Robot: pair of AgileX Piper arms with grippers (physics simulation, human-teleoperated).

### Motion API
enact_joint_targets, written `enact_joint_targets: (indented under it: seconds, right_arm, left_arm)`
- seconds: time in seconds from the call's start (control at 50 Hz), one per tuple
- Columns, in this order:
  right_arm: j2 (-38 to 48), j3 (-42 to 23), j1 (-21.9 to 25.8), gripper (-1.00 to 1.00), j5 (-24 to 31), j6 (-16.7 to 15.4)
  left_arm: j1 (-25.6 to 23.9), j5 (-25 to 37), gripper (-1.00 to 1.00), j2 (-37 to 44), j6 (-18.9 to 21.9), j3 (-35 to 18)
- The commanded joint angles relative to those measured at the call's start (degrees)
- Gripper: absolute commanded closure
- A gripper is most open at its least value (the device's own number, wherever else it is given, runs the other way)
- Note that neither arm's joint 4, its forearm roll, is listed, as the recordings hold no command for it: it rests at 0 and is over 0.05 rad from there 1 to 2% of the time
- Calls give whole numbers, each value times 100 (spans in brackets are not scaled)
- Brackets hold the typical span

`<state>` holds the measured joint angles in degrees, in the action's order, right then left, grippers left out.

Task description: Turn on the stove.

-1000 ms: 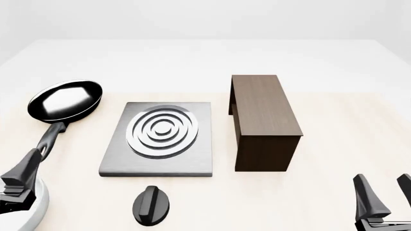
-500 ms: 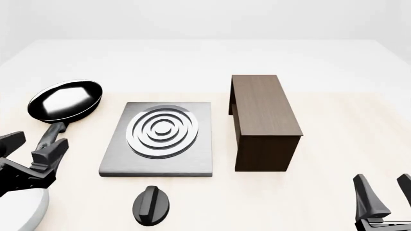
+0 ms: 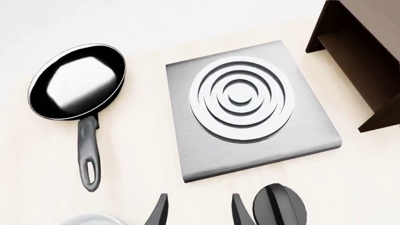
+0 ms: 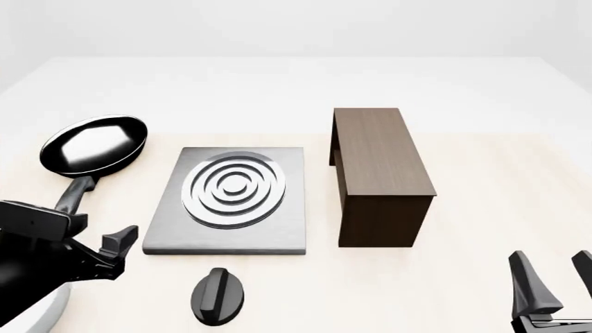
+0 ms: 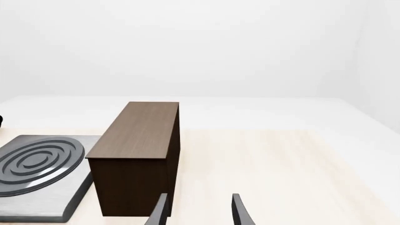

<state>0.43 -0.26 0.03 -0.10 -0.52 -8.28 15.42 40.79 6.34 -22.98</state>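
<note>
Just right of the parted, empty left tool (image 3: 198, 211), stove knob (image 3: 279, 205), apart.

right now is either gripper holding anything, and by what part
Nothing is held. The left gripper is open and empty beside the knob; the right gripper is open and empty too.

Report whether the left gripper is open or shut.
Open. In the left wrist view, the left gripper shows two fingers apart with bare table between them, holding nothing.
</note>
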Motion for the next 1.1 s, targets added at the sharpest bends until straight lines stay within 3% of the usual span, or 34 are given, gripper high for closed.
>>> enact_joint_targets:
  seconds: [0.02, 0.14, 0.42, 1.1]
  right_arm:
    - [-2, 0, -1, -100, 0, -2]
    - [0, 0, 1, -100, 0, -2]
    - [0, 0, 0, -100, 0, -1]
    - [-1, 0, 1, -100, 0, -2]
  left_arm:
    - [-157, -349, -100, 343, 66, 365]
    - [-216, -835, -100, 793, 31, 627]
    - [-554, -1273, -100, 1050, 24, 1100]
    - [-1303, -2308, -100, 2386, -526, 1247]
